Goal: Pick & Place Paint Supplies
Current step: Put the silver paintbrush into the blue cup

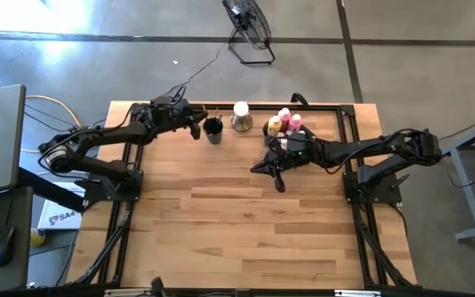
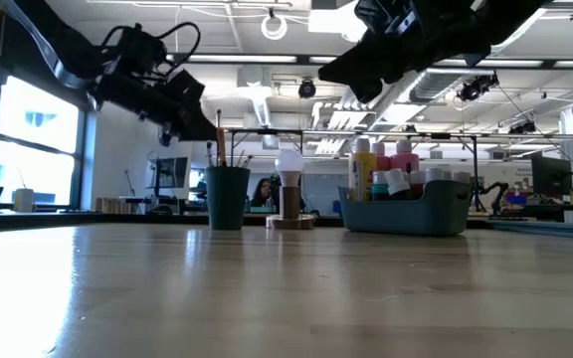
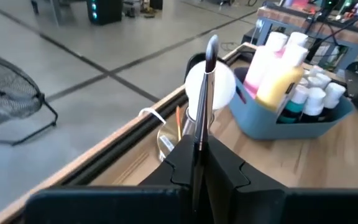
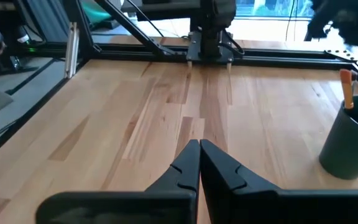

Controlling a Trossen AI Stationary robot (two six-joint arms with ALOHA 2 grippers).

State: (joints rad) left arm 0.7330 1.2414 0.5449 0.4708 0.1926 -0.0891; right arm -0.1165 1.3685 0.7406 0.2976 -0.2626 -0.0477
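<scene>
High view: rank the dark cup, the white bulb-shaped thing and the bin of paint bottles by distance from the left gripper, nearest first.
From the left gripper, shut on a brush at the table's far edge:
1. Dark cup, right beside the gripper, toward the table's middle.
2. White bulb-shaped thing, farther along the far edge.
3. Bin of paint bottles, farthest, by the right arm.

Along the table's (image 1: pixel 221 239) far edge, cup (image 1: pixel 213 131) left, bulb (image 1: pixel 241 115) middle, bin (image 2: pixel 421 211) of bottles (image 1: pixel 285 122) right.
</scene>
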